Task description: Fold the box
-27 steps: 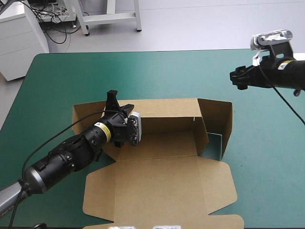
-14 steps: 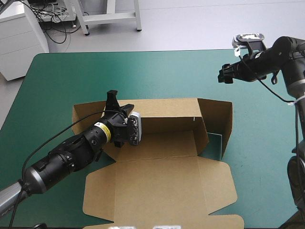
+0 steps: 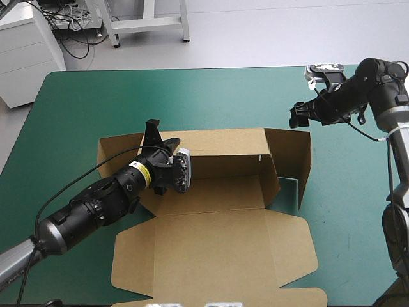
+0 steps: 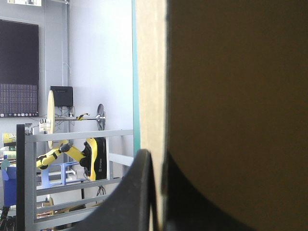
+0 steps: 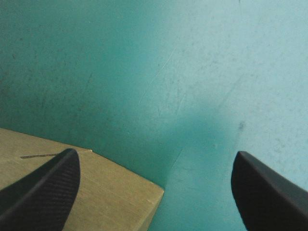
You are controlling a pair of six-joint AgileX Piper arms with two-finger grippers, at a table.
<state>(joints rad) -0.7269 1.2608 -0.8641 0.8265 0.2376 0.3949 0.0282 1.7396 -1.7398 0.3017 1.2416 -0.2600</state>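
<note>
The brown box [image 3: 217, 236] lies mid-table, its lid flat toward the near edge, with the back wall [image 3: 223, 144] and the right end wall [image 3: 293, 160] raised. My left gripper [image 3: 153, 133] is shut on the left part of the back wall. In the left wrist view the board [image 4: 231, 96] fills the right half of the field, its edge pinched in the left gripper [image 4: 159, 166]. My right gripper [image 3: 299, 117] hovers over the box's far right corner. It is open, and in the right wrist view the right gripper [image 5: 155, 155] has that corner [image 5: 106, 192] below it.
Bare teal-green cover [image 3: 192, 96] stretches from the box to the far edge and along the table's right side [image 3: 358, 211]. A strip of cover [image 3: 289, 192] shows inside the box beside the right end wall.
My right arm has swung left and down, from out by the table's right edge to just above the box's far right corner. The left gripper has held the back wall, shifting only slightly.
</note>
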